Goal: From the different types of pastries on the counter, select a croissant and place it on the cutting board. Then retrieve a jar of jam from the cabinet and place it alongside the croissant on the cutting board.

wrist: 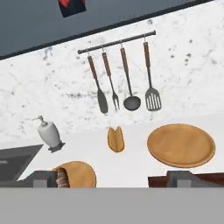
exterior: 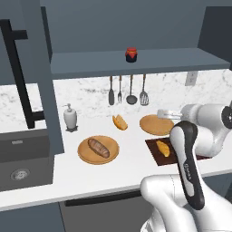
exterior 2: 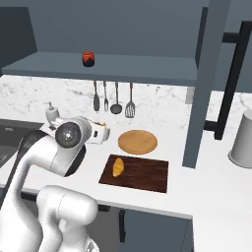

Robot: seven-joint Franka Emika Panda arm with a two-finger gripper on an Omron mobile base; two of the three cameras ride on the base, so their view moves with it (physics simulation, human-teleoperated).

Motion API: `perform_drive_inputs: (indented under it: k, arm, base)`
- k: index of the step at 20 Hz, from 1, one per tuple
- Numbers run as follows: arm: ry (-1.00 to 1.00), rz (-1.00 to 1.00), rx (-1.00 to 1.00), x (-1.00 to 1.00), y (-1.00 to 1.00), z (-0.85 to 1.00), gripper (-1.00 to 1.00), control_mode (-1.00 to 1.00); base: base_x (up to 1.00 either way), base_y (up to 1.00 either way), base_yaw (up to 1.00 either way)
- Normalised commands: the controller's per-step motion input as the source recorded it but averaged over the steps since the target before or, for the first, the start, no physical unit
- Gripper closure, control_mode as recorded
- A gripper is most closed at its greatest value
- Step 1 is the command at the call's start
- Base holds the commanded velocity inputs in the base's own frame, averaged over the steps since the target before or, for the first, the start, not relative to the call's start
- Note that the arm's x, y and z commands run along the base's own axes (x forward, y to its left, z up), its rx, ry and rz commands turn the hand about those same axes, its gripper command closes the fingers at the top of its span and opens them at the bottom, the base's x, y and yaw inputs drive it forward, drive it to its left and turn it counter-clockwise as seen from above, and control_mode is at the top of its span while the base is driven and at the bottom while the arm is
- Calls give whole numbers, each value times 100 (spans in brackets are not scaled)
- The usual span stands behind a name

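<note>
Claw: gripper (wrist: 113,178) empty, fingers spread wide, bottom centre of hand view
Croissant: croissant (exterior 2: 117,167) on cutting board (exterior 2: 147,176), lower centre
Jam: jar of jam (exterior: 131,55) on cabinet shelf (exterior: 90,63), top centre
Risk: shelf edge may block the rising hand; a clipped jar could topple

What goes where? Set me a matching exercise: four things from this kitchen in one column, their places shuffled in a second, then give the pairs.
Things:
1. croissant
2. loaf
3. jam jar
4. wedge

Places:
A. on the cabinet shelf
B. on a round wooden plate
C. on the dark cutting board
D. straight on the counter, below the hanging utensils

Pairs: 1-C, 2-B, 3-A, 4-D
</note>
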Motion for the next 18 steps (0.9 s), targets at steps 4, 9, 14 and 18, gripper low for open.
perform_drive_inputs:
  k: [4,9,14,18]
  arm:
    - [-16,-19,-2,-31,0,100,-100,-100]
    - [0,-13,-7,-4,0,100,-100,-100]
    - [5,-3,-8,0,-10,100,-100,-100]
    - [-1,1,0,0,-4,91,-100,-100]
  base:
    - [0,0,0]
    - [0,0,0]
    - [0,0,0]
    - [0,0,0]
